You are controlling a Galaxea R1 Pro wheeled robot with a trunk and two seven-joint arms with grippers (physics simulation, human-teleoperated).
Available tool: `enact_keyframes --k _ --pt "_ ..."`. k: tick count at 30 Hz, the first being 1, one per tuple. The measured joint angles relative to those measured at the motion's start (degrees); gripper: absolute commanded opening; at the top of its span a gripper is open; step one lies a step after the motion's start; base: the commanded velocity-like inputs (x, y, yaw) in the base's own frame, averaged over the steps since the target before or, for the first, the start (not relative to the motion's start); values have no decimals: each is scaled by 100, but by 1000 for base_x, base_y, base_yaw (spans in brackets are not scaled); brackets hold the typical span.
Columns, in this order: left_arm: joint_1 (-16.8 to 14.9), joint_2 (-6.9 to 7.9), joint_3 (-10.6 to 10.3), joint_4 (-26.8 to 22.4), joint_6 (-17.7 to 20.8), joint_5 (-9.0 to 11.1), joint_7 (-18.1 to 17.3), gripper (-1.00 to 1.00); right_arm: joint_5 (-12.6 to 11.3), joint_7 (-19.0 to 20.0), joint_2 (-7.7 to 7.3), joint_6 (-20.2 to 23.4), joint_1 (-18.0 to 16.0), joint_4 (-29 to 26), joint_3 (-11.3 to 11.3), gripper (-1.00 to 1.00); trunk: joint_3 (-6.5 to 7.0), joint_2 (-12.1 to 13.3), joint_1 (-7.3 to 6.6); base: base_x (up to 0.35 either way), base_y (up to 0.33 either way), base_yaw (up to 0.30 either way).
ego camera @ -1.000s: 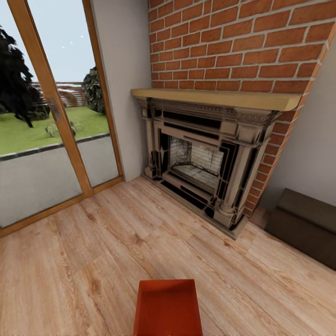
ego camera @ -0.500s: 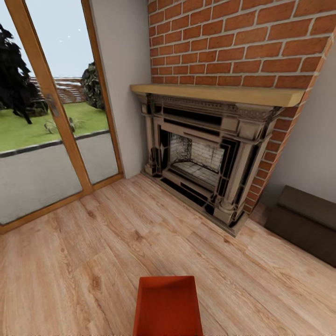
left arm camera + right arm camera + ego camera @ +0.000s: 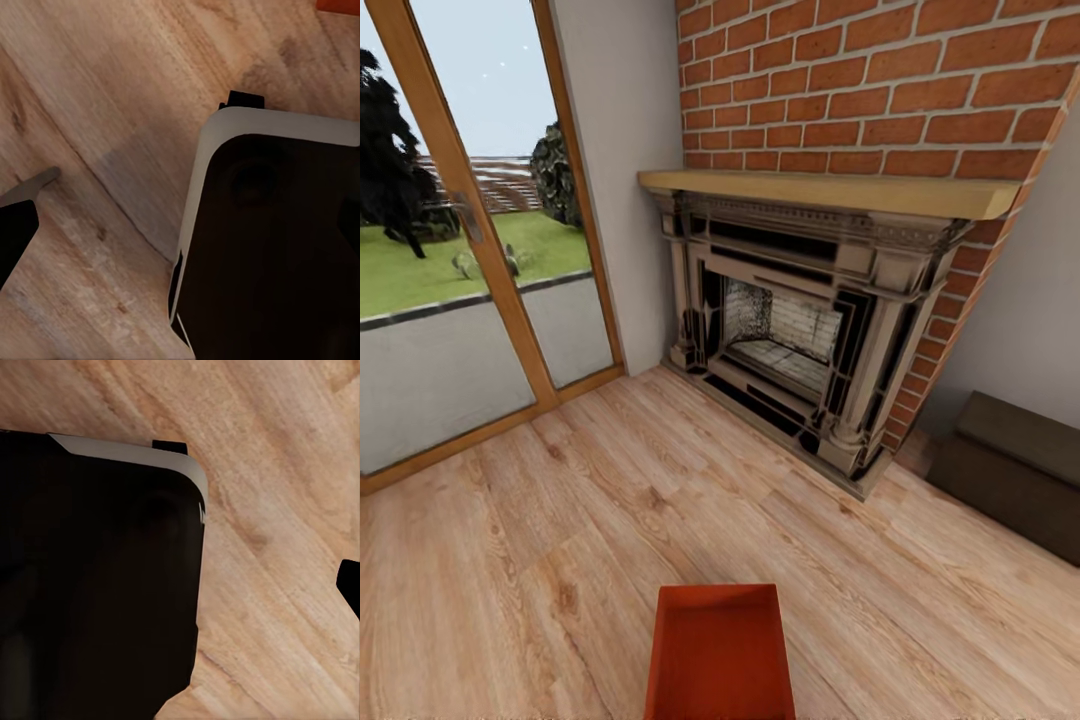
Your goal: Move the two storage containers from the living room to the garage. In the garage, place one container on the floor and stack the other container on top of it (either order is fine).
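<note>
the robot stands in the living room, on the light wood-plank floor [image 3: 560, 560], facing the fireplace [image 3: 800, 320] set under a red-brick chimney [image 3: 880, 90]. wood-framed glass doors [image 3: 470, 250] fill the far left, with grass and trees beyond them, and a dark brown low bench [image 3: 1010, 470] sits at the right against the wall. one red-orange storage container [image 3: 720, 655] lies at the near edge of the head view, centred, open top up, its inside empty; whether it rests on the planks or is carried by the robot cannot be told, since its near end is cut off by the frame. a small orange corner [image 3: 339, 6] in the left wrist view is probably that same bin. both wrist views look down at wood planks past a dark, white-edged body of the robot [image 3: 270, 247]; a dark fingertip [image 3: 15, 232] shows at the edge of the left wrist view and another [image 3: 351, 585] in the right wrist view, but whether either pincer is open or closed cannot be told. judging by this, the task is at an early stage: the visible container is in the living room, and the haul to the garage, the setting down and the stacking are all left.
</note>
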Motion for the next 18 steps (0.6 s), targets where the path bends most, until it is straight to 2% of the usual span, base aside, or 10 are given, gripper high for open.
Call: enact_keyframes --k 18 --pt "0 0 0 0 -1 0 0 100 0 3 0 -1 0 0 0 100 -154 0 0 0 0 0"
